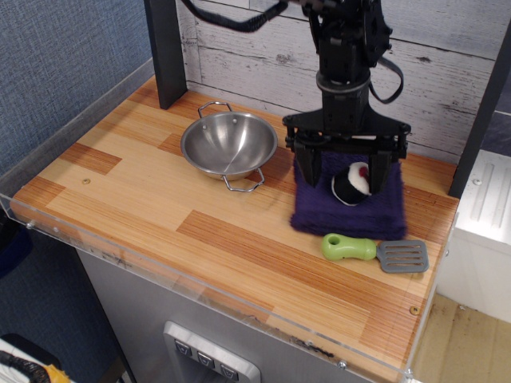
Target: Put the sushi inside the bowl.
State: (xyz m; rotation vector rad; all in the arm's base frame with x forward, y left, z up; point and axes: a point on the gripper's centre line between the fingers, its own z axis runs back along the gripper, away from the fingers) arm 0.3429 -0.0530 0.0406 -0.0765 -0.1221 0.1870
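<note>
The sushi (346, 188) lies on a purple cloth (345, 214) at the right of the wooden counter. It is tilted, with its white top and red centre turned to the right. My gripper (346, 188) is open and lowered onto the cloth, one finger on each side of the sushi; the right finger is close to or touching it. The steel bowl (228, 144) with two wire handles stands empty to the left of the cloth, apart from the gripper.
A toy spatula with a green handle (349, 247) and grey blade (402, 255) lies just in front of the cloth. A black post (166, 52) stands behind the bowl. A clear plastic rim (200, 291) runs along the counter's front edge.
</note>
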